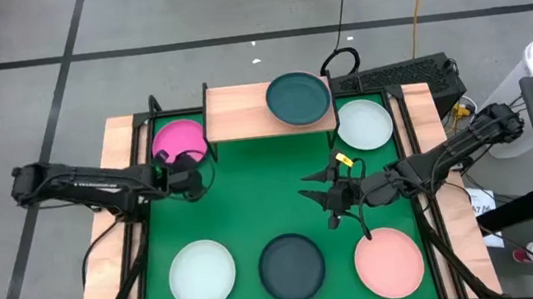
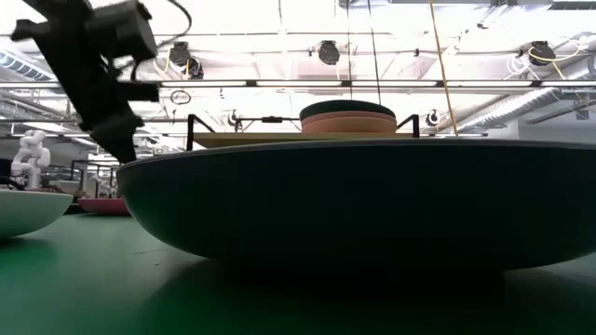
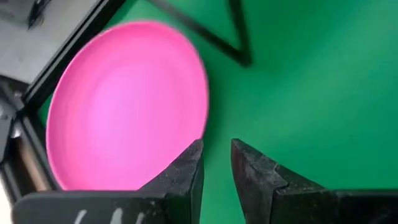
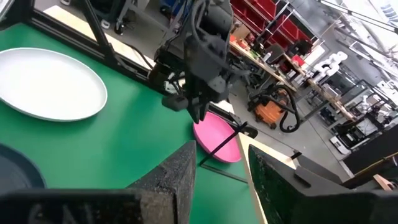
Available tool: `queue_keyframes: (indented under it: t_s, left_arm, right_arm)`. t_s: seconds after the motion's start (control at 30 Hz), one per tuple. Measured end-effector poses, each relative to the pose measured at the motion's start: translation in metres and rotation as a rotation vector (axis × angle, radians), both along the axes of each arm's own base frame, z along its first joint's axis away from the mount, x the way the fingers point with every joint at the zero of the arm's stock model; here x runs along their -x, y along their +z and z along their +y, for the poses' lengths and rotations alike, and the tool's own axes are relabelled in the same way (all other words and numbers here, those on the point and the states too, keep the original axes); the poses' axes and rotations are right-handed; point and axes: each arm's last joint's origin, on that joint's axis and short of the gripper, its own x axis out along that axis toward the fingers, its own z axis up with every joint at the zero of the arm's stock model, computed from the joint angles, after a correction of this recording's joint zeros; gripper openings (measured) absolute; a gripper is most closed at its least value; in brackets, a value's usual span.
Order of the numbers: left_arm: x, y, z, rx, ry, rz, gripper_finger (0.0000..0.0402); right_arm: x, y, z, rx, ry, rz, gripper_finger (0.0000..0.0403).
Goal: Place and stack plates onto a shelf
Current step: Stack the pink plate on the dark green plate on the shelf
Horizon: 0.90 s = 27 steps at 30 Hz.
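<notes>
The light-wood shelf (image 1: 237, 113) stands at the mat's far edge. On its right half is a stack of plates (image 2: 347, 119) with a dark teal plate (image 1: 298, 99) on top of pinkish ones. A magenta plate (image 1: 179, 139) lies flat on the mat just left of the shelf. My left gripper (image 1: 189, 175) (image 3: 216, 146) hovers at its near rim, its fingers a narrow gap apart with nothing between them. My right gripper (image 1: 304, 187) (image 4: 221, 149) is open and empty above the mat's middle.
A white plate (image 1: 364, 123) lies on the mat right of the shelf. Along the near edge lie a pale mint plate (image 1: 202, 274), a dark plate (image 1: 292, 266) (image 2: 354, 205) and a salmon plate (image 1: 389, 261). The shelf's left half is bare wood. A black frame borders the green mat (image 1: 251, 186).
</notes>
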Motion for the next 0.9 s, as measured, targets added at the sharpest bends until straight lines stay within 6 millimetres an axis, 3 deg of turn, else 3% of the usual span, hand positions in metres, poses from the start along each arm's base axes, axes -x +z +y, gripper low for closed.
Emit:
queue_keyframes:
  t_s: [0.23,0.5,0.9]
  left_arm:
    - [-0.001,-0.022,0.018,0.036,0.065,0.127,0.0088]
    - [-0.018,-0.038,0.030,0.067,0.014,0.139,0.0088]
    - [-0.017,-0.059,0.049,0.098,0.122,0.235,0.0080]
  right_arm:
    - [0.000,0.000,0.000,-0.021,-0.005,-0.001,0.0132]
    - [0.000,-0.001,0.001,-0.021,-0.003,0.001,0.0132]
    - [0.002,-0.001,0.004,-0.026,0.011,0.007,0.0132]
